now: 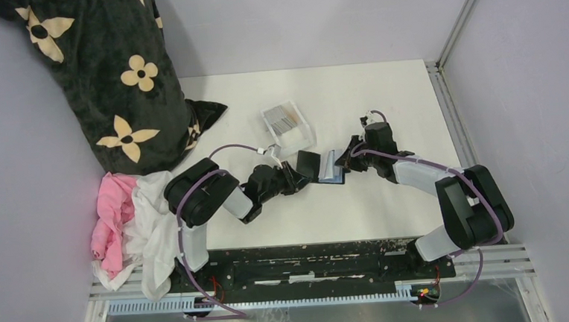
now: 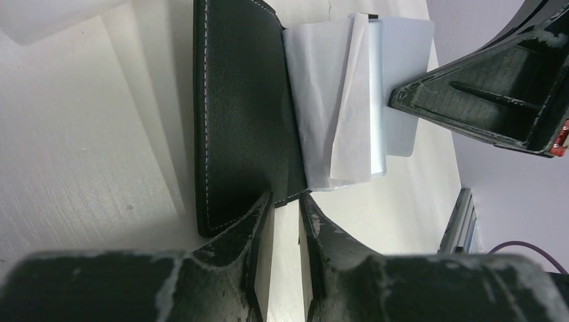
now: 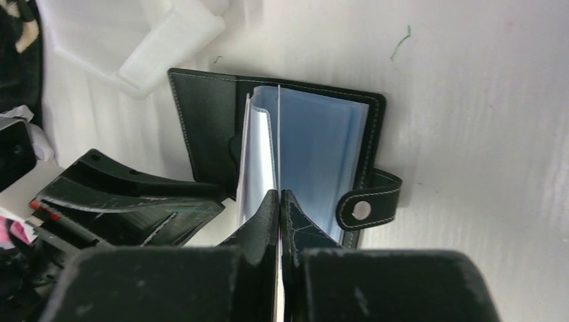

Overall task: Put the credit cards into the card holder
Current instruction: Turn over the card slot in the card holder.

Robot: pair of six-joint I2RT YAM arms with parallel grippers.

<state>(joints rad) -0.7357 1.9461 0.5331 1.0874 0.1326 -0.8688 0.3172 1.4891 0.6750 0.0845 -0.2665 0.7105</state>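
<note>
The black card holder [image 1: 313,164] lies open on the white table, its clear sleeves [image 3: 322,147] fanned up and its snap tab [image 3: 366,204] to the right. My right gripper [image 3: 279,194] is shut on a pale grey credit card [image 2: 406,67], which stands on edge among the sleeves. My left gripper [image 2: 287,204] is at the holder's black cover [image 2: 241,121]. Its jaws stand narrowly apart with the cover's edge just at their tips. More credit cards [image 1: 285,120] lie in the clear tray behind.
The clear plastic tray [image 1: 306,141] stands just behind the holder. A black flower-print cloth [image 1: 105,75] fills the back left, with pink and white cloths [image 1: 132,222] at the left edge. A metal rail [image 1: 446,106] lines the table's right side.
</note>
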